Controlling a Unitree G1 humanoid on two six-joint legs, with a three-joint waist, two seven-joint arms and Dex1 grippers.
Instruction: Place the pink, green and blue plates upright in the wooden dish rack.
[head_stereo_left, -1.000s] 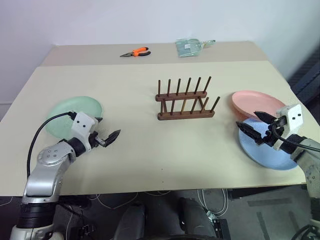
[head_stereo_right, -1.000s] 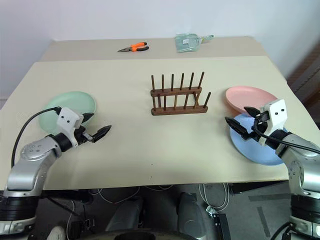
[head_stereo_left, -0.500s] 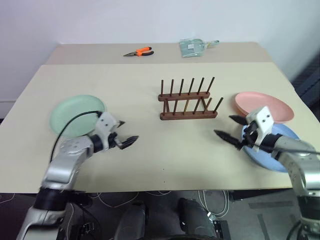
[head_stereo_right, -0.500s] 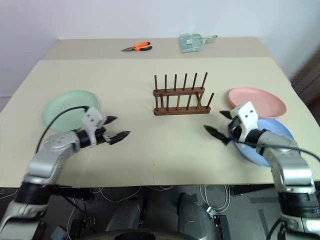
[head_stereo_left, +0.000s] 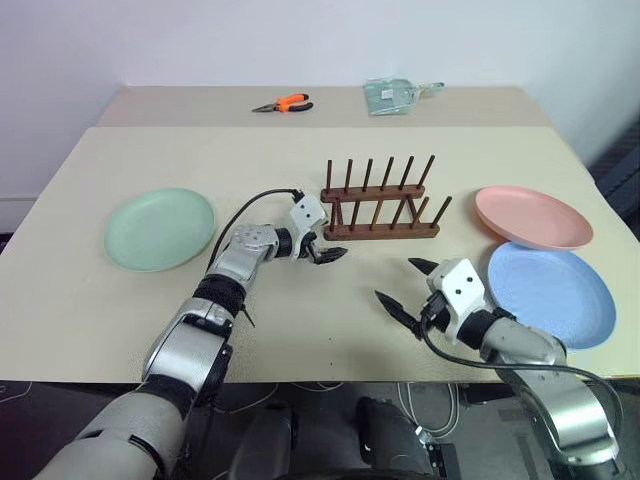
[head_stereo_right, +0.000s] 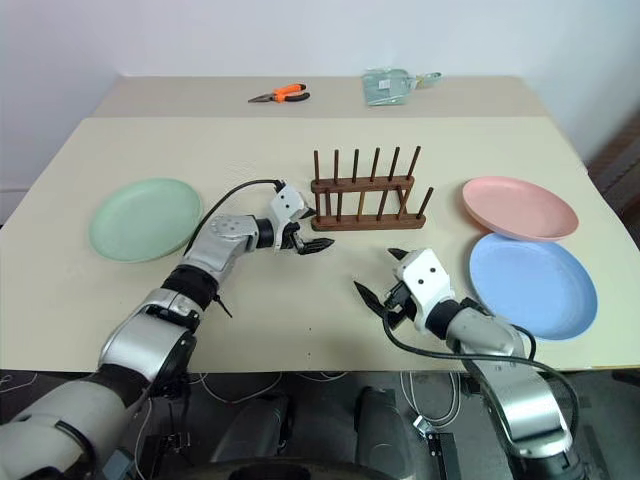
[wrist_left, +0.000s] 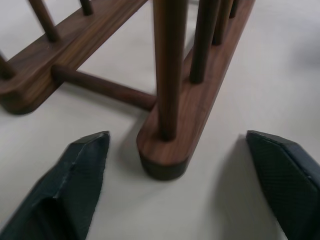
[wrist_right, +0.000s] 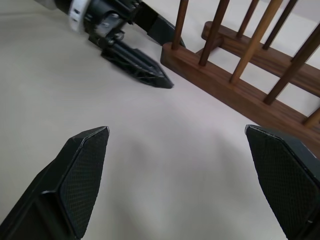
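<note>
Wooden dish rack (head_stereo_left: 380, 200) stands empty, mid-worktop (head_stereo_left: 300, 320). Left end effector (head_stereo_left: 327, 247), fingers spread apart and holding nothing, sits at the rack's left end, its fingers astride the tip of the near rail. Right end effector (head_stereo_left: 402, 287), spread wide and empty, hovers near the worktop's near edge. Green plate (head_stereo_left: 160, 228) lies flat at left; pink plate (head_stereo_left: 532, 216) and blue plate (head_stereo_left: 550, 292) lie flat at right.

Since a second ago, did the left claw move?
Yes. The left claw went from beside the green plate over to the wooden dish rack.
</note>
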